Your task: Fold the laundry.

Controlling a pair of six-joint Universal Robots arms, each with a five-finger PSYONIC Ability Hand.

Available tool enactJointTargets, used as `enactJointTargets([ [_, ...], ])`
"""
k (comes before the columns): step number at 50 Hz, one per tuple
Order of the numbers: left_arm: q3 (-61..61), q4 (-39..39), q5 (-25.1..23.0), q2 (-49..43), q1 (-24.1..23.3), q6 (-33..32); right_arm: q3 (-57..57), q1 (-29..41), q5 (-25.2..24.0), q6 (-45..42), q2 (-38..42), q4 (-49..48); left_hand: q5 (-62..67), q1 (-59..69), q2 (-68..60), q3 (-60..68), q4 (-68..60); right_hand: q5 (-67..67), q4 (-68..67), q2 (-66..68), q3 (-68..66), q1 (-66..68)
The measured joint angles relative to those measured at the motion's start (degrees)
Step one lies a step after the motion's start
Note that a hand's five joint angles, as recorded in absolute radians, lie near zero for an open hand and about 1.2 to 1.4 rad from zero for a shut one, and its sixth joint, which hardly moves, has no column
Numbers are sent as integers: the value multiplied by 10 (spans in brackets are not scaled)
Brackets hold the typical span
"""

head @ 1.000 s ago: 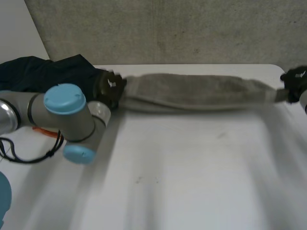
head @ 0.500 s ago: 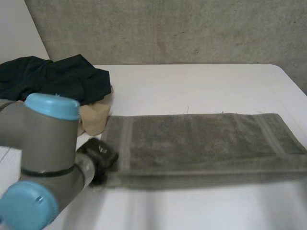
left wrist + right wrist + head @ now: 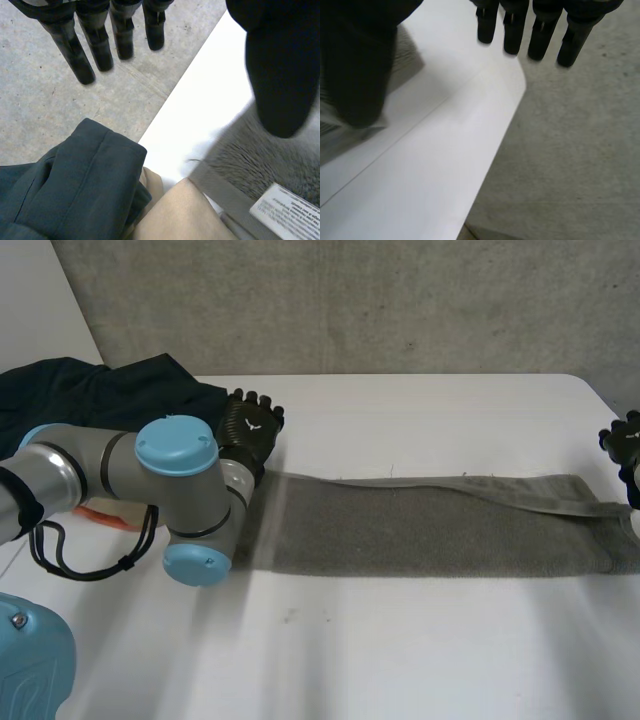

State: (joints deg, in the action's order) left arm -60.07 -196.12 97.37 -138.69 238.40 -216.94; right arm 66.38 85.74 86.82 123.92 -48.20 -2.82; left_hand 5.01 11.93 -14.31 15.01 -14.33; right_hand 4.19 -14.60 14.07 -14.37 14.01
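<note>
The grey towel [image 3: 430,525] lies flat across the middle of the white table [image 3: 400,650], a long strip that looks doubled lengthwise, running from beside the left arm to the right edge. The left hand [image 3: 250,428] hovers over the towel's left end, fingers [image 3: 80,55] straight and spread, holding nothing. At the far right end the right hand [image 3: 625,445] is just as empty, fingers [image 3: 540,35] straight over the table corner. So I'd call one fold done, with the crosswise folds yet to come. A dark garment [image 3: 100,400] and a tan cloth [image 3: 185,215] wait unfolded at the far left.
</note>
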Motion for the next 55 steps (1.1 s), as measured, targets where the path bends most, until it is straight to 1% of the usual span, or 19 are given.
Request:
enactJointTargets([
  [4,1,-4,3,0,-2,1,-11,6,7,34,-4,-19,-23,-5,23,-26,27,-14,22,-16,20,-9],
  [7,-10,-3,6,14,-3,2,-12,6,-5,72,-24,-31,-23,-5,23,-26,27,-14,22,-16,20,-9],
  [11,-35,-1,7,42,-3,3,-3,4,-35,105,-58,-32,-23,-5,23,-26,27,-14,22,-16,20,-9],
  [16,-95,0,7,97,-1,6,38,-12,-91,125,-115,0,-23,-5,23,-26,27,-14,22,-16,20,-9],
  [19,-136,0,6,132,-2,9,72,-34,-113,126,-141,27,-23,-5,23,-26,27,-14,22,-16,20,-9],
  [23,-178,1,5,166,-3,19,115,-59,-129,122,-160,61,-23,-5,23,-26,27,-14,22,-16,20,-9],
  [27,-221,0,3,199,-6,44,171,-89,-153,111,-173,90,-23,-5,23,-26,27,15,-7,11,-9,14],
  [32,-245,-1,0,214,-8,76,223,-119,-191,90,-176,86,-23,-5,23,-26,27,57,-49,47,-50,52],
  [34,-250,-1,-1,215,-8,88,247,-132,-213,78,-173,67,-23,-5,23,-26,27,66,-54,47,-57,59],
  [37,-252,-2,-1,214,-8,95,263,-141,-227,70,-162,38,-23,-5,23,-26,27,74,-61,56,-66,65],
  [38,-252,-2,-1,213,-8,96,266,-143,-230,68,-156,28,-23,-5,23,-26,27,90,-78,74,-83,82],
  [40,-251,-2,-1,212,-8,97,268,-146,-233,66,-145,10,-23,-5,23,-26,27,171,-163,173,-176,178],
  [41,-250,-2,-1,211,-8,97,268,-150,-233,66,-135,-3,-23,-5,23,-26,27,270,-264,281,-267,285],
  [42,-250,-2,-1,211,-8,97,268,-150,-233,66,-133,-6,-23,-5,23,-26,27,304,-310,318,-314,321],
  [43,-250,-3,-1,210,-8,97,266,-153,-232,66,-127,-13,-23,-5,23,-26,27,416,-411,435,-425,436],
  [44,-249,-3,-1,210,-8,97,263,-157,-231,66,-122,-17,-23,-5,23,-26,27,481,-476,491,-479,492],
  [46,-249,-3,-1,210,-8,96,256,-168,-228,66,-113,-23,-22,-5,23,-26,27,530,-532,536,-533,517],
  [48,-248,-3,-1,211,-8,96,253,-174,-227,66,-111,-24,-23,-5,23,-26,27,530,-537,537,-536,517],
  [55,-250,-3,0,217,-7,95,231,-234,-227,60,-115,-22,-23,-5,23,-26,27,530,-540,537,-536,517],
])
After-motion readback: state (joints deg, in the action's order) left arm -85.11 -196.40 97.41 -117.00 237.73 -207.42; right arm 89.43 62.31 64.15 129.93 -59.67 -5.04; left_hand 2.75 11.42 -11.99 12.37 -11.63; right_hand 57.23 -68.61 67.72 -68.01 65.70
